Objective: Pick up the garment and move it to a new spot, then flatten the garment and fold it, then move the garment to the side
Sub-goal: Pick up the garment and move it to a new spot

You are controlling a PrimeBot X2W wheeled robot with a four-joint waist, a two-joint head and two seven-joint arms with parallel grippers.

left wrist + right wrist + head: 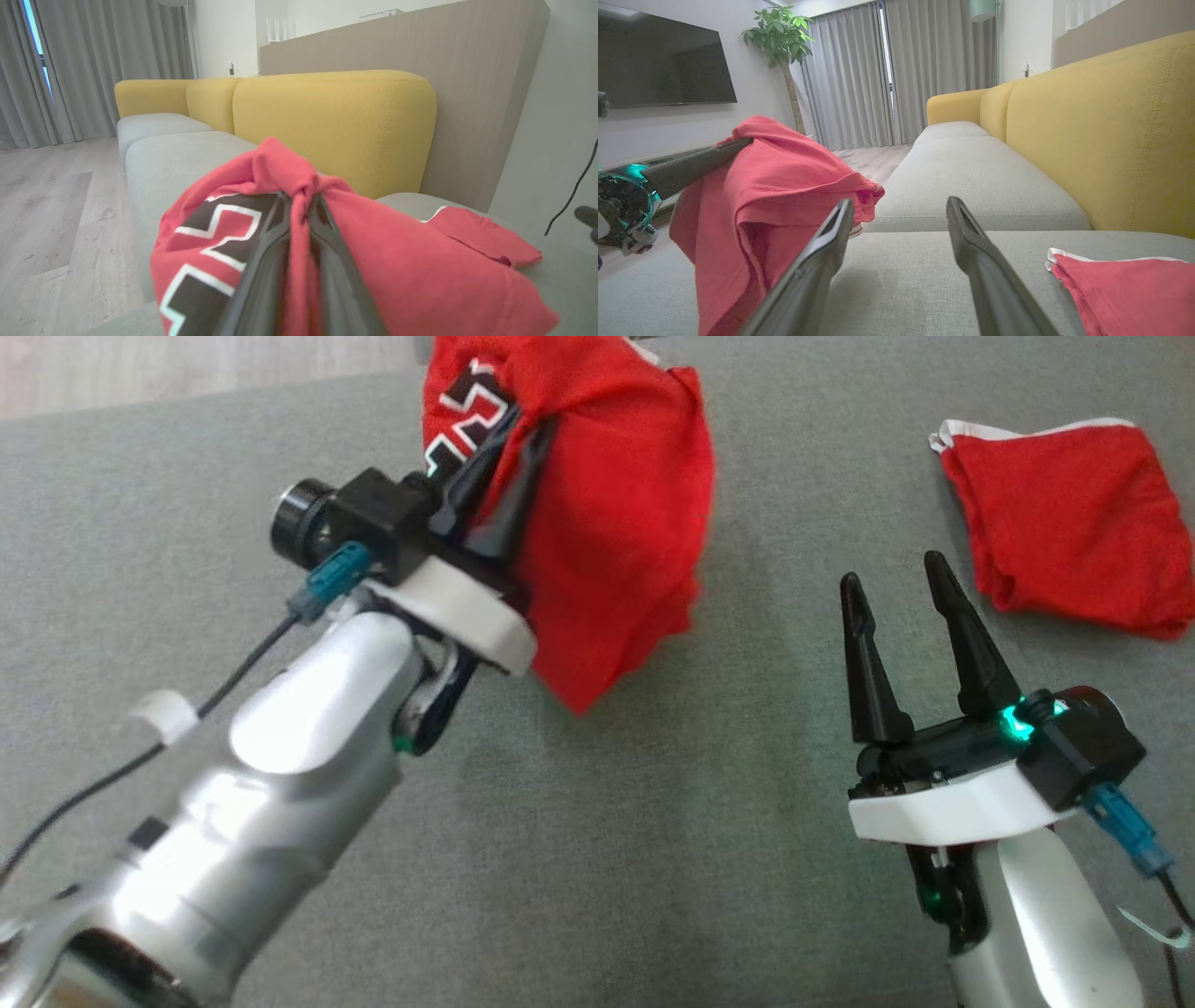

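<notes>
Head view — left gripper tilted up, pinching garment aloft.

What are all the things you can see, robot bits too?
seat cushions: three, grey, in a row
backrests: three, yellow, behind the seats
red jersey: one, red with black number, hanging from the left gripper
folded red cloth: one, red with white trim, on the seat, right side
curtains: one set, grey, at the window
plant: one, green, beside the curtains
television: one, black, on the wall
floor: one, pale wood, beside the seat cushions
left gripper: one, dark, shut on the red jersey
right gripper: one, dark, open, holding nothing
</notes>
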